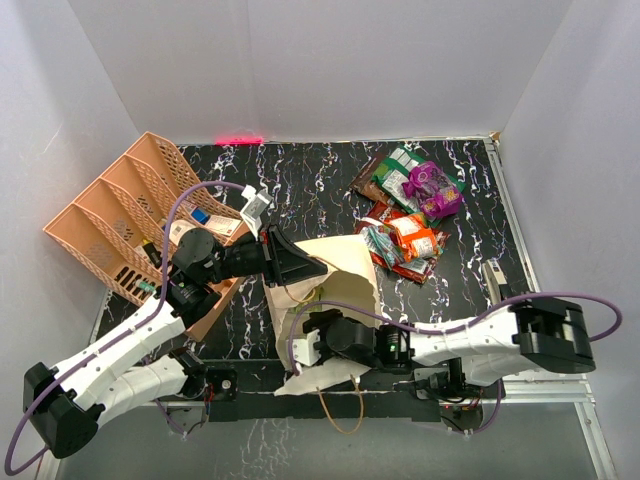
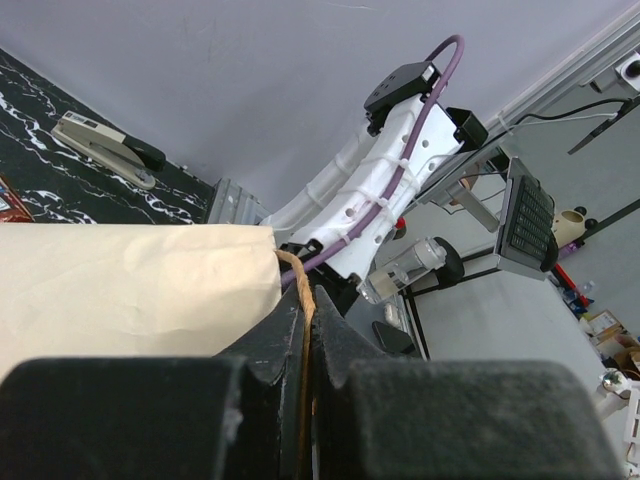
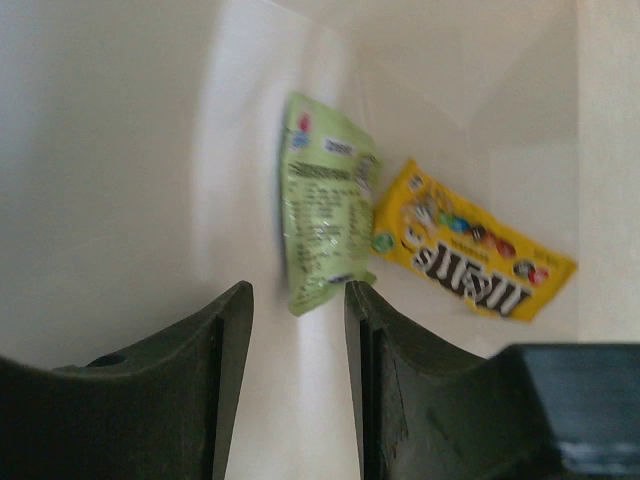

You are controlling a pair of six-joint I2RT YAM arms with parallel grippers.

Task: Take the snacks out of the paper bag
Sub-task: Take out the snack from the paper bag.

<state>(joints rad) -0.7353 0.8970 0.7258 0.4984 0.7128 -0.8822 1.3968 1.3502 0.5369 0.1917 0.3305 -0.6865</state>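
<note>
Cream-beige paper forms the paper bag (image 1: 335,275), which lies crumpled in the middle of the black marbled table (image 1: 300,180), just in front of the arm bases. The left gripper (image 2: 308,335) is closed tight on the bag's tan loop handle (image 2: 296,272). The cord runs down between its 2 pinched fingers, and the bag's top edge sits just beside them. From above, that gripper meets the bag on its left side.

The right gripper (image 3: 298,330) is inside the bag. Its 2 fingers (image 3: 222,380) stand apart with nothing between them, and the bag's pale inner wall shows behind. Ahead of them, 2 snacks lie in the bag. A light green packet (image 3: 325,215) sits just beyond the fingertips. A yellow M&M's packet (image 3: 470,258) lies just to its right, and I cannot tell whether their edges touch.

Outside the bag, a pile of snacks (image 1: 405,210) rests on the table toward the far right. It shows green, purple, orange and red wrappers and a dark-brown pouch (image 1: 372,178). An orange compartment tray (image 1: 100,200) sits at the left edge of the table, well apart from the pile. A stapler (image 1: 493,277) lies near the right edge.
</note>
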